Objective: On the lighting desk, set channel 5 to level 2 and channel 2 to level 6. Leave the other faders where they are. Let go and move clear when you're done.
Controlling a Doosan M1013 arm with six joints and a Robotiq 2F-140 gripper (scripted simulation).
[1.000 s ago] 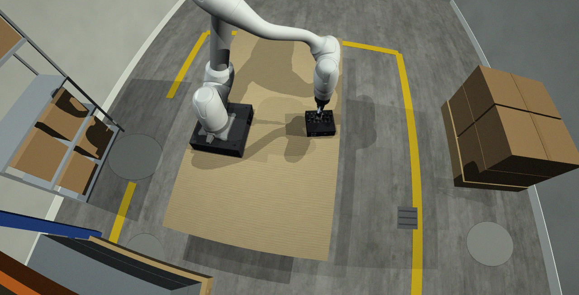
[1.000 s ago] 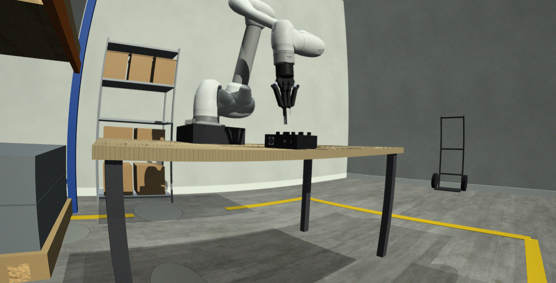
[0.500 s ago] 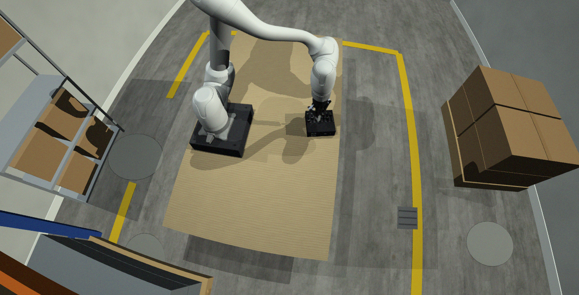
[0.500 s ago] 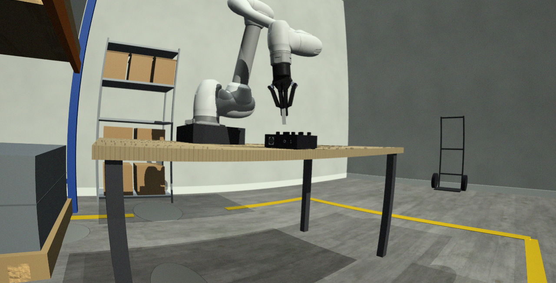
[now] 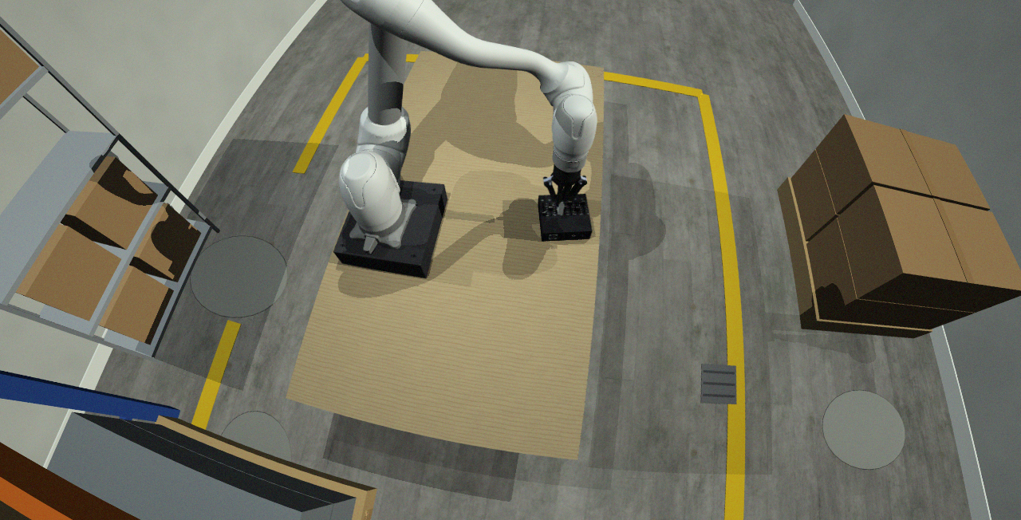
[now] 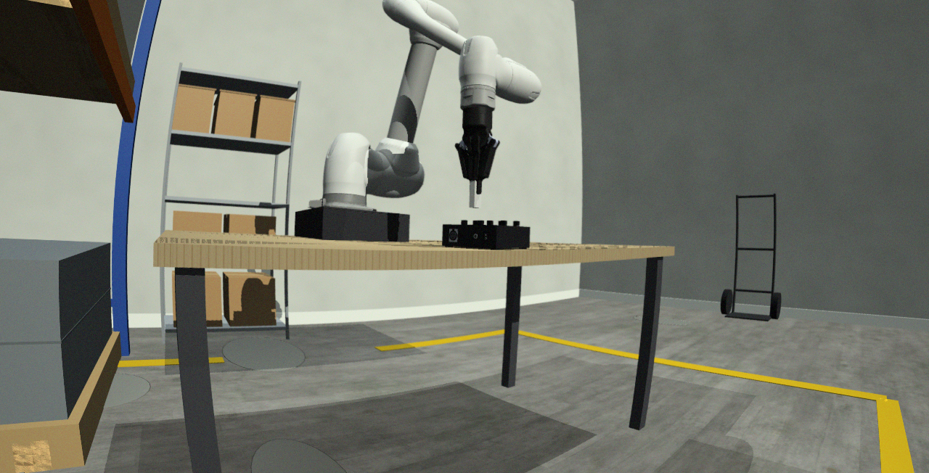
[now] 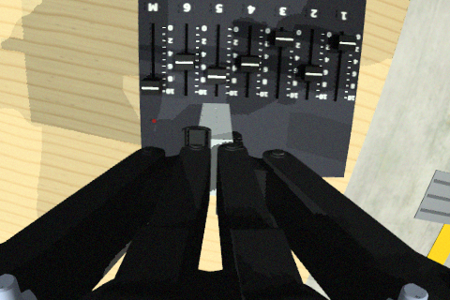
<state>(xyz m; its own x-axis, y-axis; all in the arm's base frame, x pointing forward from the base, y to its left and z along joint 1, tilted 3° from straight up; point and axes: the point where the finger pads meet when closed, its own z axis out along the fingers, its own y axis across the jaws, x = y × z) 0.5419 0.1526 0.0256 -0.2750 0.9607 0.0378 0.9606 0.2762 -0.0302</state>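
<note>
The lighting desk [image 7: 250,74] is a black panel lying flat on the wooden table; it also shows in the top view [image 5: 564,218] and the exterior view [image 6: 485,235]. In the wrist view its channels read M, 6, 5, 4, 3, 2, 1 from left to right. The channel 5 fader cap [image 7: 217,75] sits low on its track. The channel 2 fader cap [image 7: 313,71] sits about mid-track. My gripper [image 7: 215,125] [image 6: 477,200] is shut, with its light grey fingertips together and nothing between them. It hangs above the desk with a clear gap, roughly in line with channel 5.
The other fader caps stand at mixed heights: M [image 7: 150,88], 6 [image 7: 184,62], 4 [image 7: 249,63], 3 [image 7: 284,37], 1 [image 7: 348,40]. My arm's black base [image 5: 391,229] stands on the table left of the desk. The table edge [image 7: 400,94] runs close beside channel 1.
</note>
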